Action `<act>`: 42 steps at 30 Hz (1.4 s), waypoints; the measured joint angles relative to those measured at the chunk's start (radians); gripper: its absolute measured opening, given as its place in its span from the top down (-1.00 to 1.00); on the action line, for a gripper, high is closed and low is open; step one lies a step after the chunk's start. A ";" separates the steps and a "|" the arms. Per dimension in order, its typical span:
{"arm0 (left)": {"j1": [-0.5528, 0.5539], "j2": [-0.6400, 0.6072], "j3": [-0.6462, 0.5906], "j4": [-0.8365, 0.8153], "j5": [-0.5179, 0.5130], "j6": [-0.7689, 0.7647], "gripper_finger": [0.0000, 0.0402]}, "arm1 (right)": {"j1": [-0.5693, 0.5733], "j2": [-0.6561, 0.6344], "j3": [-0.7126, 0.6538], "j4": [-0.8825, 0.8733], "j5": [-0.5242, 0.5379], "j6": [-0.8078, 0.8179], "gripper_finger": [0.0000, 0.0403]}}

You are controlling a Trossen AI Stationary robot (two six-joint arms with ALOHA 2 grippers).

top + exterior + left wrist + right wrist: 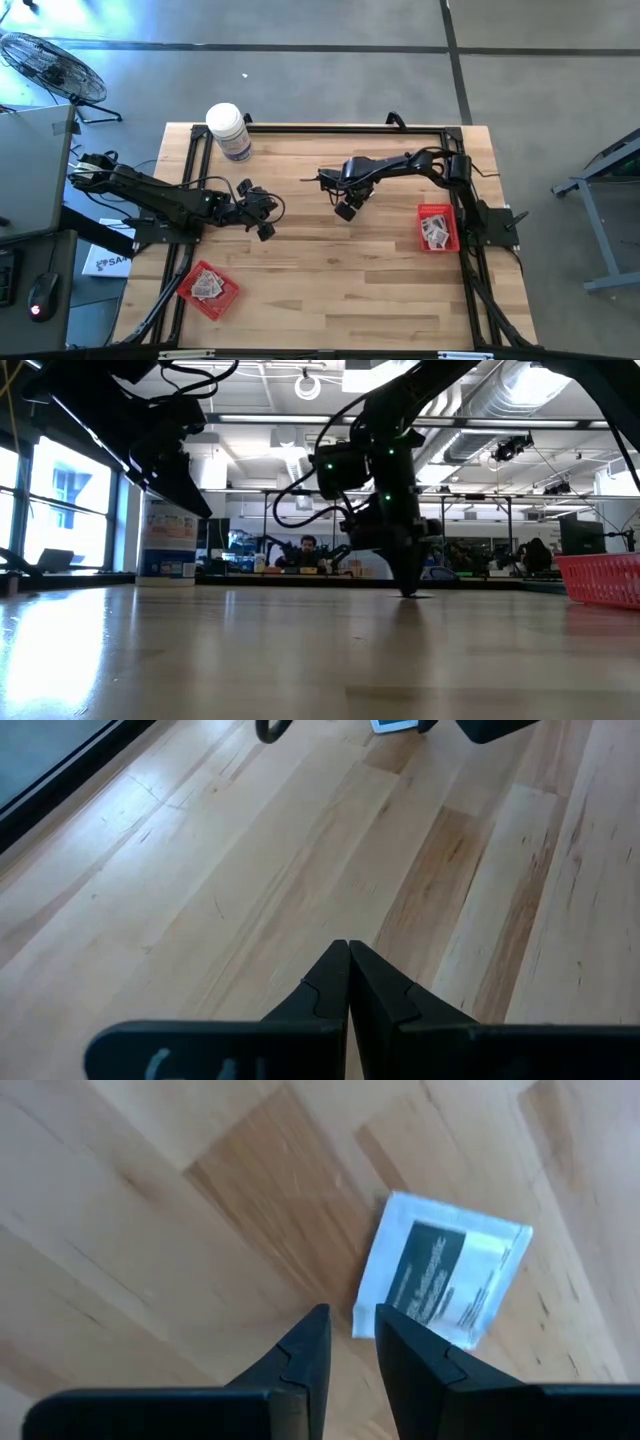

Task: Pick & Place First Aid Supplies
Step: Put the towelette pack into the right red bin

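R gripper point(350, 1335) has its fingers slightly apart w/ a narrow gap, nothing between them; it points down at the table point(330, 290), tips close to the wood in the low view point(408, 588), sitting mid-frame, a bit right of centre in the high view point(347, 210). Just past the tips lies one white packet point(445, 1270) w/ a dark printed panel, flat on the boards, tilted, centre-right of the R wrist frame; one corner sits near the right-hand finger, can't tell if touching. L gripper point(348, 982) is closed tight, fingers pressed together, empty, hovering over bare wood; in the high view it's left of centre point(264, 230). Further out: red tray point(437, 228) at right of the high view w/ several packets point(434, 230) inside, right edge of frame in the low view point(600, 578). Second red tray point(207, 290) lower left, also w/ packets point(205, 285). White jar point(229, 131) w/ bluish label at upper left of table. A person point(307, 550) sits in the far background of the low view.
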 joint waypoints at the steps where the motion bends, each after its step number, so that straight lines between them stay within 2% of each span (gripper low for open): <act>1: 0.000 0.000 0.000 0.000 0.000 0.000 1.00 | 0.000 0.000 0.000 -0.010 -0.006 0.000 0.62; 25: 0.000 0.000 0.000 0.001 -0.001 0.000 1.00 | -0.048 -0.008 -0.064 0.052 -0.078 0.038 0.63; 29: 0.000 0.000 0.000 0.000 -0.001 0.000 1.00 | -0.056 -0.007 -0.065 0.053 -0.077 0.034 0.71; 36: 0.000 0.000 0.000 0.001 -0.001 0.000 1.00 | -0.056 -0.005 -0.065 0.057 -0.073 0.014 0.97; 42: 0.000 0.000 0.000 0.000 -0.001 0.000 1.00 | -0.055 -0.005 -0.057 0.048 -0.065 -0.030 0.98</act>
